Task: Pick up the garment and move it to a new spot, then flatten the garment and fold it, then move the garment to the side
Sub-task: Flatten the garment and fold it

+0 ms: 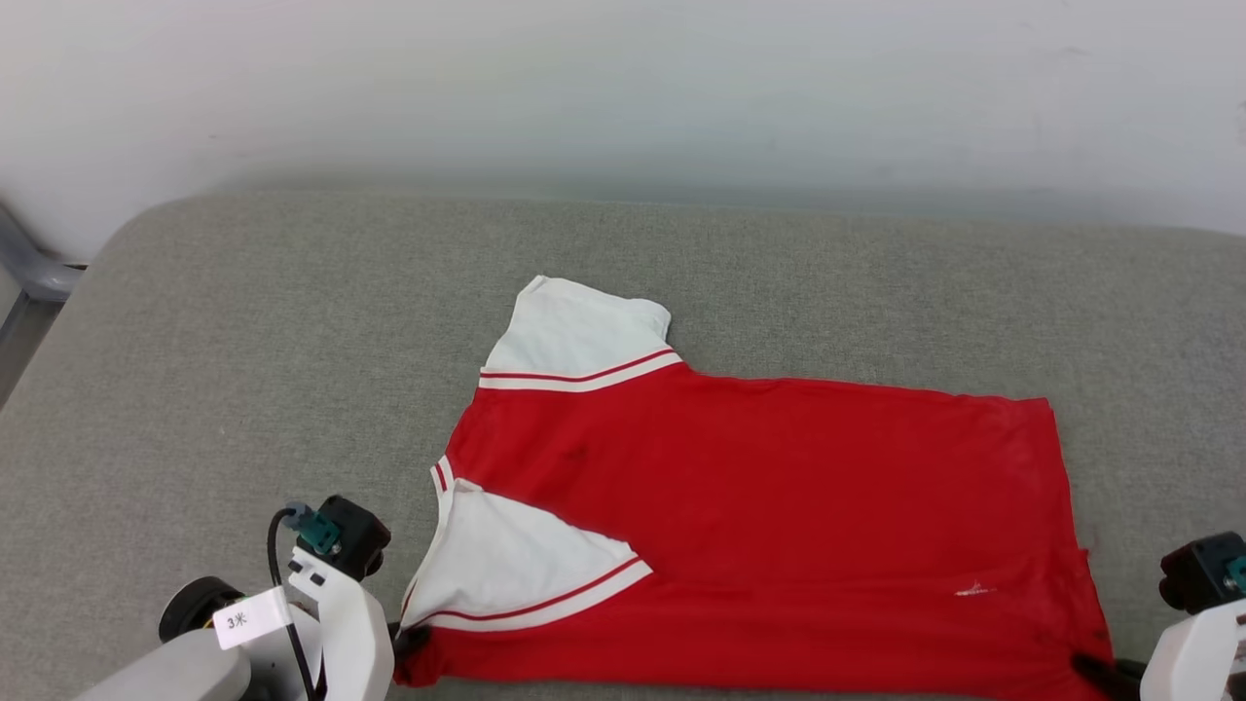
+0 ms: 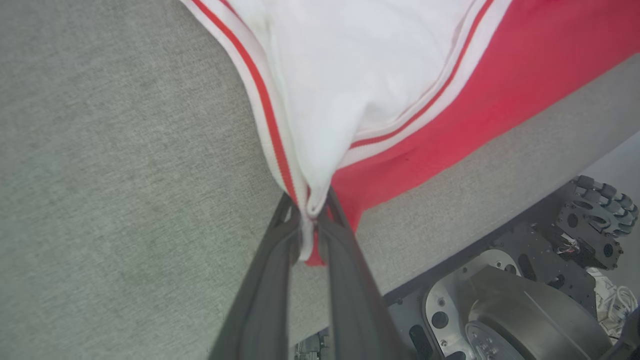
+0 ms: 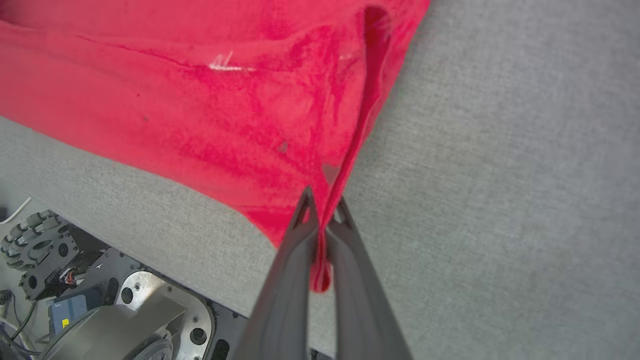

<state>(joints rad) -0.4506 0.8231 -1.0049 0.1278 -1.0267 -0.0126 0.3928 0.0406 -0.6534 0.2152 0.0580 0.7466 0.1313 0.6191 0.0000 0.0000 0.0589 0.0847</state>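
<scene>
Grey woven fabric covers the tabletop [image 1: 243, 341], with a pale wall behind it, and I have the garment [image 1: 759, 487] lying lengthwise across the near half, its near long edge almost at the tabletop's front lip. My left hand [image 2: 310, 210] is pinched on the collar-end corner where the white sleeve [image 2: 350, 75] and striped trim bunch together; my right hand [image 3: 324, 212] is pinched on the near hem corner, red cloth gathered between the fingers. My worry is that both grips hold only a small tuck of fabric: if I pull unevenly, one corner could slip free, or the near sleeve folded over the body could drag and crease. So close to the lip, slack could also spill over the edge. It looks plain red here, no number showing, with one white sleeve spread at the far side and light wrinkles near the hem.
</scene>
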